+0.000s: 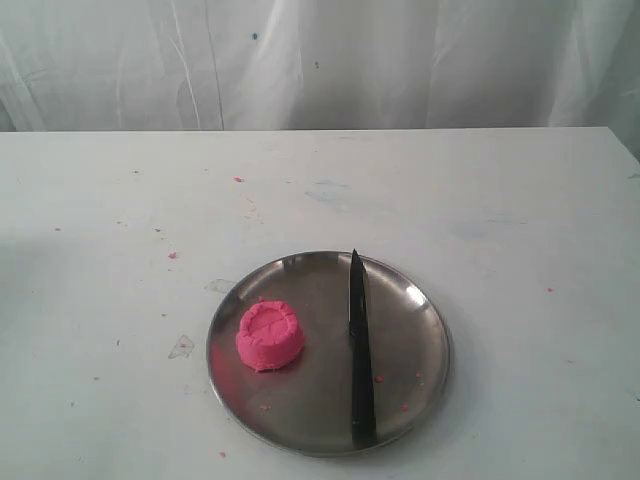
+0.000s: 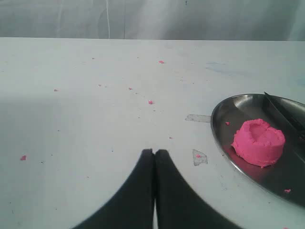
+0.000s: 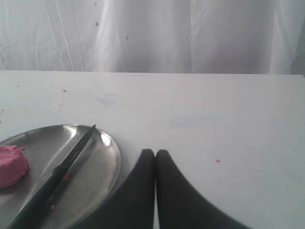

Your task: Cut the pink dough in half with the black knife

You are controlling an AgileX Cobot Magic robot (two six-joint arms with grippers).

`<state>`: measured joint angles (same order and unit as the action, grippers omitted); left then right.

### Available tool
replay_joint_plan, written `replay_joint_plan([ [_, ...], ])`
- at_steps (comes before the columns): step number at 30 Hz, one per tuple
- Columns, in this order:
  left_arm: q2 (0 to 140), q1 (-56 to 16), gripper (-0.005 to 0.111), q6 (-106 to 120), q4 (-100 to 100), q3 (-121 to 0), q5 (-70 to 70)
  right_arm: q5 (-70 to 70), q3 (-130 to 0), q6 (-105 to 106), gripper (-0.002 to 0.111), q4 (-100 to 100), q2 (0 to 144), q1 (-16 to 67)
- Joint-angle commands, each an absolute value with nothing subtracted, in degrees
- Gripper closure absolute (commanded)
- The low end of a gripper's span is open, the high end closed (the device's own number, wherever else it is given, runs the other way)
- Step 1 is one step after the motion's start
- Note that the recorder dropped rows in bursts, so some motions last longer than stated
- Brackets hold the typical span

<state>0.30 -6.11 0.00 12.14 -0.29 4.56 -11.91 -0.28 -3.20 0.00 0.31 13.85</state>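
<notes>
Progress: nothing done yet, judging by how things lie. Near to far in the exterior view:

- Steel plate sits toward the near edge of the white table. Both task items are on it.
- Black knife lies flat on the right half of the plate, handle end at the near rim, tip pointing at the far rim. Untouched, no gripper near it.
- Pink dough sits on the left half of the plate, one round lump with a dented top, uncut. Clear gap between it and the knife.
- Pink crumbs are scattered on the table to the left and beyond, a few more on the plate itself. Not part of the job.
- White curtain hangs behind the far table edge.

Grippers: neither arm shows in the exterior view.
- Left gripper: fingers pressed together, holding nothing, over bare table to the left of the plate. Dough is well off to its side.
- Right gripper: fingers pressed together, empty, over bare table just right of the plate. Knife is near but not touched.

Left to do, as I read it: open a gripper, pick up the knife by the handle, bring the blade over the middle of the lump, press through. Right arm looks the closer one to the knife.
</notes>
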Motion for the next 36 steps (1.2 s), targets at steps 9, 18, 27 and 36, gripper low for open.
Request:
replay_joint_plan([
  [9, 0.0, -6.3, 0.107, 0.0, 12.3, 0.0, 4.6, -4.3, 0.0, -11.6, 0.108, 8.7, 0.0, 13.6],
  [18, 0.0, -6.3, 0.107, 0.0, 12.3, 0.0, 4.6, 10.7, 0.0, -28.3, 0.108, 18.5, 0.0, 13.6],
  [27, 0.0, -6.3, 0.107, 0.0, 12.3, 0.0, 4.6, -9.3, -9.5, -28.2, 0.108, 13.1, 0.0, 16.7],
  [36, 0.0, -6.3, 0.107, 0.0, 12.3, 0.0, 4.6, -33.9, -27.0, -4.5, 0.108, 13.2, 10.9, 21.4],
])
